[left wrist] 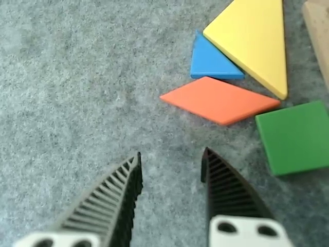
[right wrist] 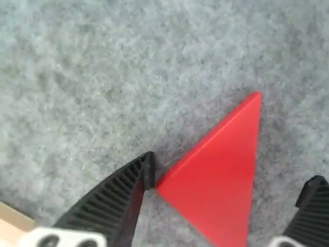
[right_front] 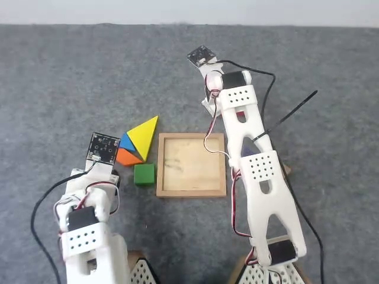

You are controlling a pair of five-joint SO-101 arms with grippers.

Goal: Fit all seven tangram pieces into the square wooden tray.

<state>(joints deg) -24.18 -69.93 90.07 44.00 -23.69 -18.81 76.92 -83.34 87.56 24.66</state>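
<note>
Tangram pieces: at least six seen, all flat on the grey carpet (right_front: 59, 71), outside the tray.
Left arm (right_front: 89, 231): at the near left part of the table, wrist directed toward the group of four pieces.
Left pincer (left wrist: 171, 153): released, fingers spread above bare carpet, grasping nothing; tips near the orange piece but apart from it.
Orange piece (right_front: 126, 157): parallelogram, leftmost of the group, touching the blue piece along one edge.
Blue piece (right_front: 126, 142): small triangle, closed in between the orange piece and the yellow piece.
Yellow piece (right_front: 144, 136): large triangle, long side turned toward the tray, one point directed away from the arms, near the tray's far left corner.
Green piece (right_front: 144, 174): square, near the orange piece with a small gap, just beside the tray's left wall; contact with the wall not possible to tell.
Tray (right_front: 190, 136): square, wooden, in the middle of the table between the two arms, light wooden floor showing.
Red piece (right wrist: 221, 175): triangle, on the carpet just past the tray's far edge, lying between the right pincer's fingers.
Right pincer (right wrist: 232, 170): released, wide apart around the red piece; one fingertip just at a corner of it, the other finger apart from it on the opposite side.
Right arm (right_front: 260, 171): stretched along the tray's right side and beyond its far edge.
</note>
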